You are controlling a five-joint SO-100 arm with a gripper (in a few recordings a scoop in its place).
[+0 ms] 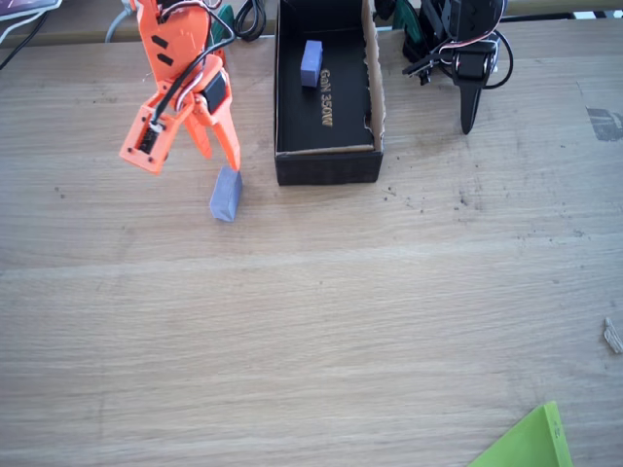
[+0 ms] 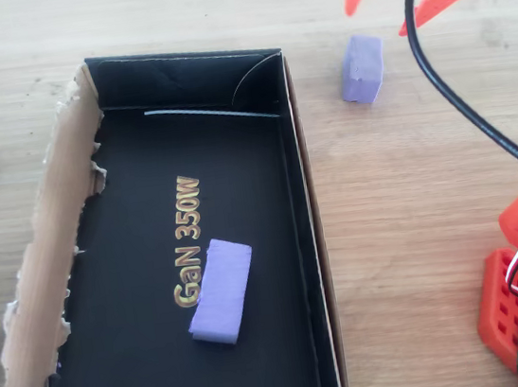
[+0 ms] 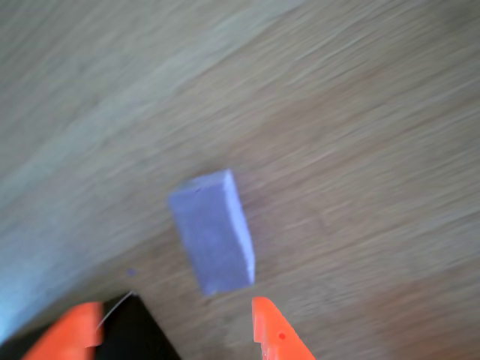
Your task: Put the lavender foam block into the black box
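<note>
The lavender foam block [image 1: 226, 194] [image 2: 361, 67] [image 3: 214, 232] lies on the wooden table, just left of the black box's front corner in the fixed view. My orange gripper [image 1: 220, 158] [image 2: 379, 15] [image 3: 176, 315] hovers right over it, open, with nothing between the fingers; one fingertip [image 1: 235, 163] ends close above the block's top. The black box [image 1: 326, 165] [image 2: 186, 74] stands open with a ragged brown cardboard side. A look-alike lavender block [image 1: 311, 62] [image 2: 220, 290] rests on its floor beside the gold lettering.
A lime-green sheet [image 1: 526, 443] pokes in at the bottom right of the fixed view, and a small scrap [image 1: 613, 334] lies at the right edge. Cables [image 1: 248, 19] run along the table's back edge. Bare wood stretches across the front of the table.
</note>
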